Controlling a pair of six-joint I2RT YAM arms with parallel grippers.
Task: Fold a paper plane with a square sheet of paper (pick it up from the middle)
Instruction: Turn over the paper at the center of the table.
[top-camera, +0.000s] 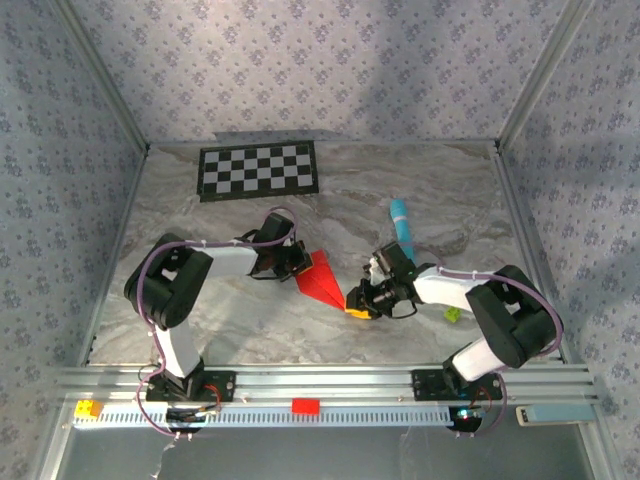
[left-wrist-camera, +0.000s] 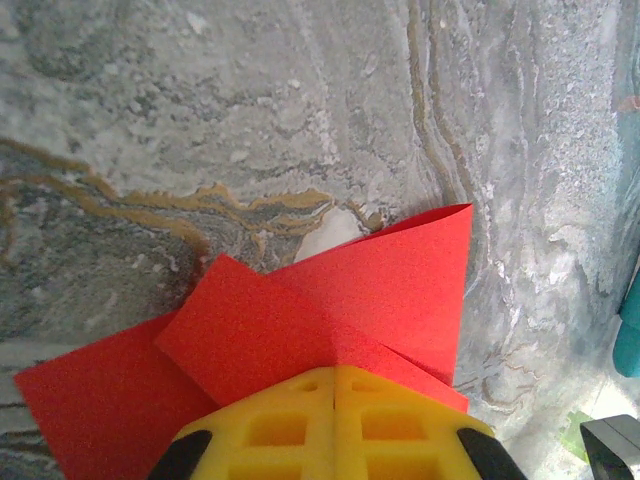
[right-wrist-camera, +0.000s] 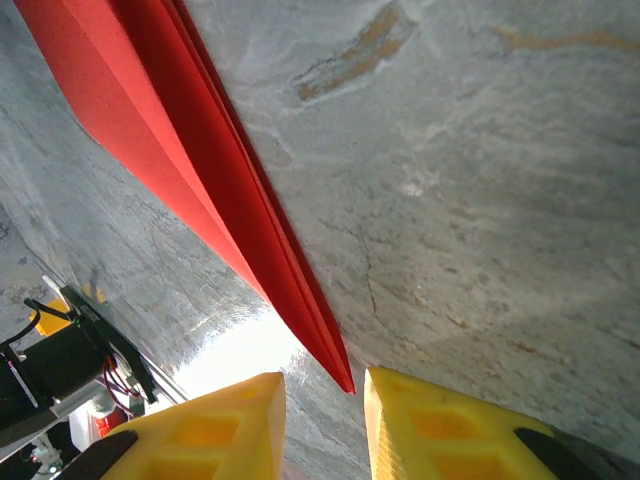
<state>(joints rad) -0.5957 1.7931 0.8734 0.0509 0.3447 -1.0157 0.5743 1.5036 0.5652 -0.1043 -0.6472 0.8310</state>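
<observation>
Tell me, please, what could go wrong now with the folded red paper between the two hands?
1. The right hand is open, with only the pointed tip of the paper plane between its fingers. Closing there may crumple the tip or miss it.
2. The left hand is shut over the wide end, where the layers do not lie flat. If it lifts or slides, the folds may spring open or shift out of line.
</observation>
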